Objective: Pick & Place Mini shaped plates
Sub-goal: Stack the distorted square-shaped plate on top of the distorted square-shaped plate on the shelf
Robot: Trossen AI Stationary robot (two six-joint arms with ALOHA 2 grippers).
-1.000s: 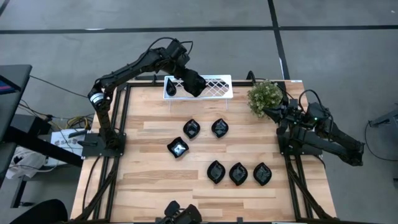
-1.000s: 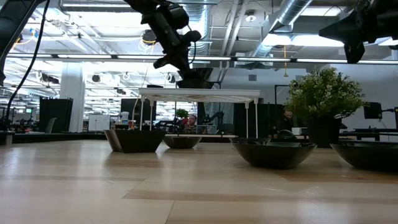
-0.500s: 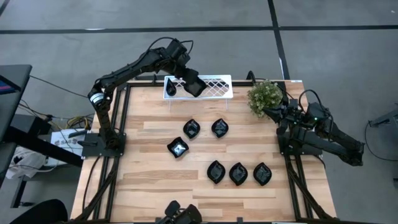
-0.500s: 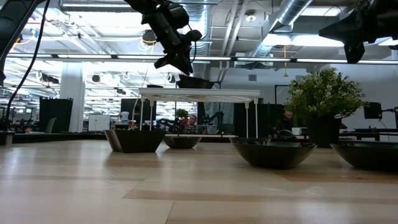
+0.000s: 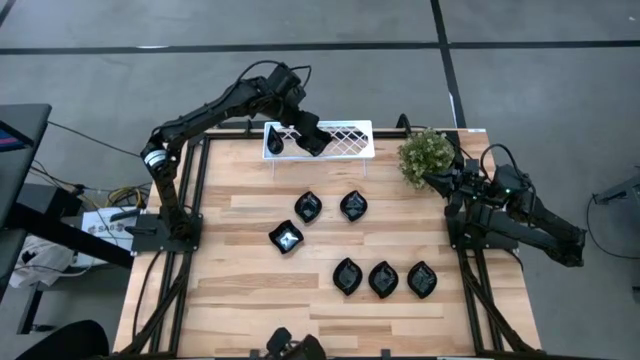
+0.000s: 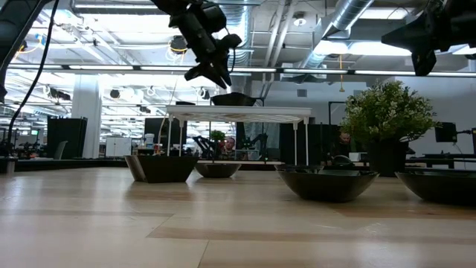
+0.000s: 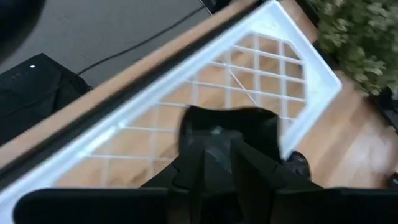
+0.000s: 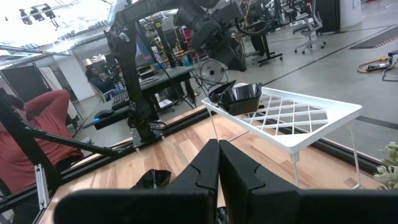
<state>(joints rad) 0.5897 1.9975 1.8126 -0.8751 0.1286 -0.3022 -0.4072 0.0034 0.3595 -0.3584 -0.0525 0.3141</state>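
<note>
Left claw (image 6: 213, 72) has lifted, released, off black plate (image 6: 235, 99) on white tray (image 5: 345, 140).

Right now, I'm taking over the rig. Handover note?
Left claw: open, just above a plate sitting on the white tray.
Right claw: shut, idle at the table's right edge by the plant.
Done: two plates on the tray, counting the slim one at its left end.
Left: six plates on the table, three mid, three in a front row.

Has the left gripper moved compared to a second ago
Yes. In the low view the left gripper has lifted away from the white lattice tray, leaving a black plate on it.
</note>
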